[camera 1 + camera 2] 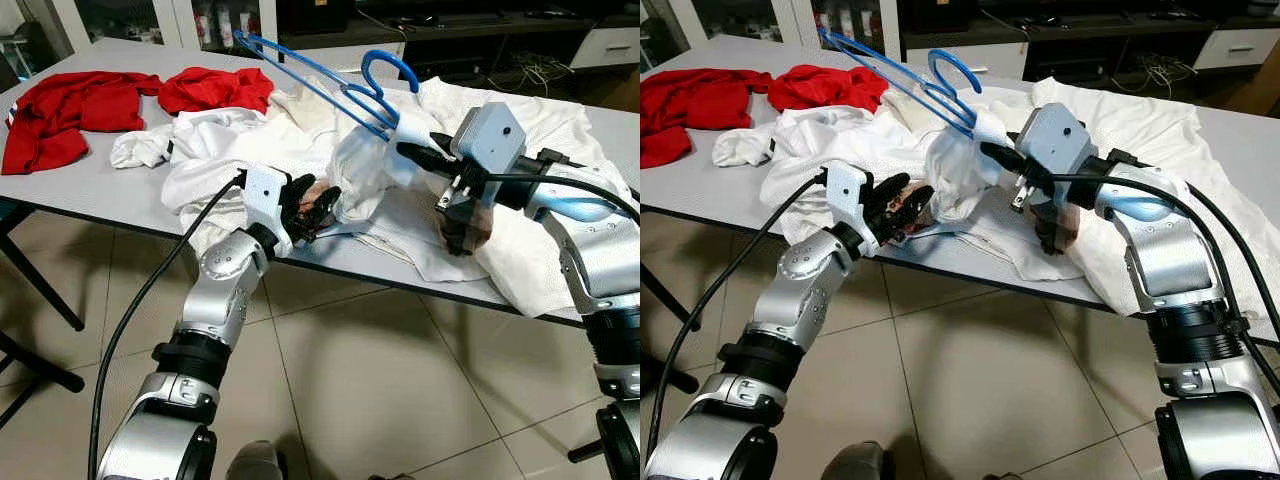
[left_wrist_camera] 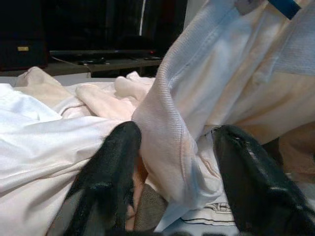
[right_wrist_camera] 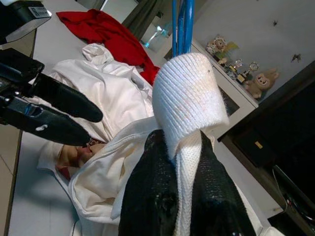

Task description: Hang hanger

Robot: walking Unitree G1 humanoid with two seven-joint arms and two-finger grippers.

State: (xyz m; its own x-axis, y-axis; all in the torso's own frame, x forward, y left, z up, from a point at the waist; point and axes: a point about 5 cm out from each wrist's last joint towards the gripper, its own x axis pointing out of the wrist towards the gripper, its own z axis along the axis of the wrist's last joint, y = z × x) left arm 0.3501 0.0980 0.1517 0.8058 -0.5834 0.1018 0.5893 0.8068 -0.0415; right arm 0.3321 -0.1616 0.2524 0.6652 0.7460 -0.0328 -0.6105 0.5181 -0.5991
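A blue hanger [image 1: 320, 85] is held tilted above the table, its hook [image 1: 390, 65] uppermost. A white garment [image 1: 360, 175] hangs from it down to the tabletop. My right gripper [image 1: 405, 148] is shut on the garment's ribbed collar [image 3: 189, 93], right where the hanger's blue wires enter it. My left gripper [image 1: 315, 205] is at the table's front edge, open, with a ribbed fold of the same garment [image 2: 172, 128] lying between its fingers [image 2: 115, 162]. How the hanger sits inside the cloth is hidden.
The grey table [image 1: 100, 190] carries two red garments [image 1: 70, 110] at the far left and crumpled white clothes [image 1: 210, 140] in the middle. Another white cloth [image 1: 540, 250] drapes over the front edge under my right arm. Tiled floor lies below.
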